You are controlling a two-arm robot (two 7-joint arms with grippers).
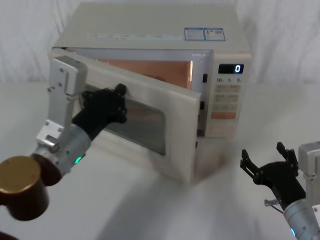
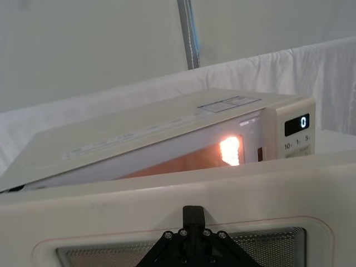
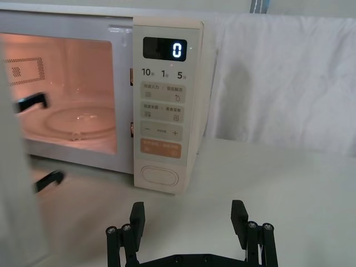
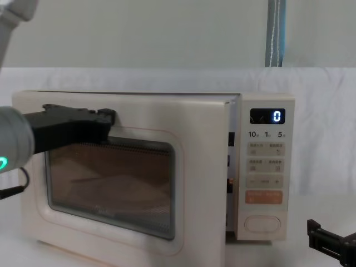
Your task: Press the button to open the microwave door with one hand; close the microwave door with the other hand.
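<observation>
Left pincer (image 1: 119,95) against half-open microwave door (image 1: 150,120), tips visible.

Unevenly lit, soft outside the microwave. Warm orange glow spilling from inside the microwave (image 1: 150,75), brightest as a blown-out patch on the far cavity wall in the left wrist view. Faint, diffuse shadows on the surface (image 1: 150,210) beneath the microwave door (image 1: 145,127). Blurred near door edge in right wrist view.

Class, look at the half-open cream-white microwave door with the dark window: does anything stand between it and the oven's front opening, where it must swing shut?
Nothing visible does. The cream-white microwave door stands ajar, and the lit cavity of the boxy cream-white microwave behind it shows only its glass turntable. The left gripper rests against the door's outer face; the right gripper hangs open, well aside.
</observation>
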